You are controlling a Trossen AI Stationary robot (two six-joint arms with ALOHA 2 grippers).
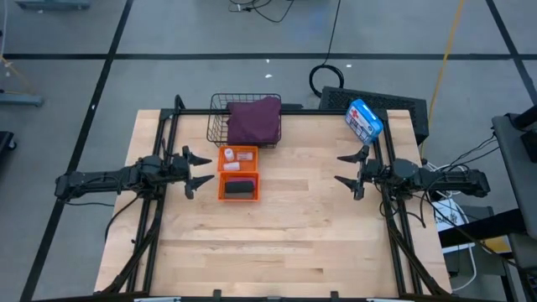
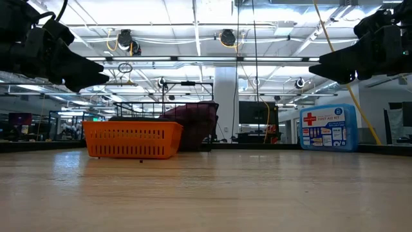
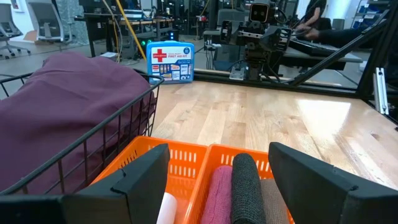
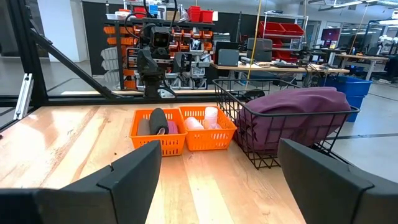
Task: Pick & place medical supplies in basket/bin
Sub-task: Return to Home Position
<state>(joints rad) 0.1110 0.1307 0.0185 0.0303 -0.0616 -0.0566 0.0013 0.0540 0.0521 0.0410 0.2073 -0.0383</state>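
Black roll [image 3: 245, 186], pink roll [image 3: 219, 190] and brown roll [image 3: 272, 202] are packed in the near compartment of the slotted orange bin [image 2: 132, 140]. White vials [image 1: 239, 155] are laid in its far one. Just behind the bin, rumpled maroon cloth [image 1: 254, 120] is heaped in the wire-mesh basket [image 1: 217, 122]. Left gripper [image 1: 210, 169], right gripper [image 1: 337, 169]: held spread, empty, flanking the bin.

A robotics lab: bin shelves [image 4: 118, 46], monitors [image 4: 227, 57], office chairs [image 3: 46, 15].

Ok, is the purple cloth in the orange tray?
No, in the high view the purple cloth lies in the black wire basket, beside the orange tray, which holds only rolls and vials.
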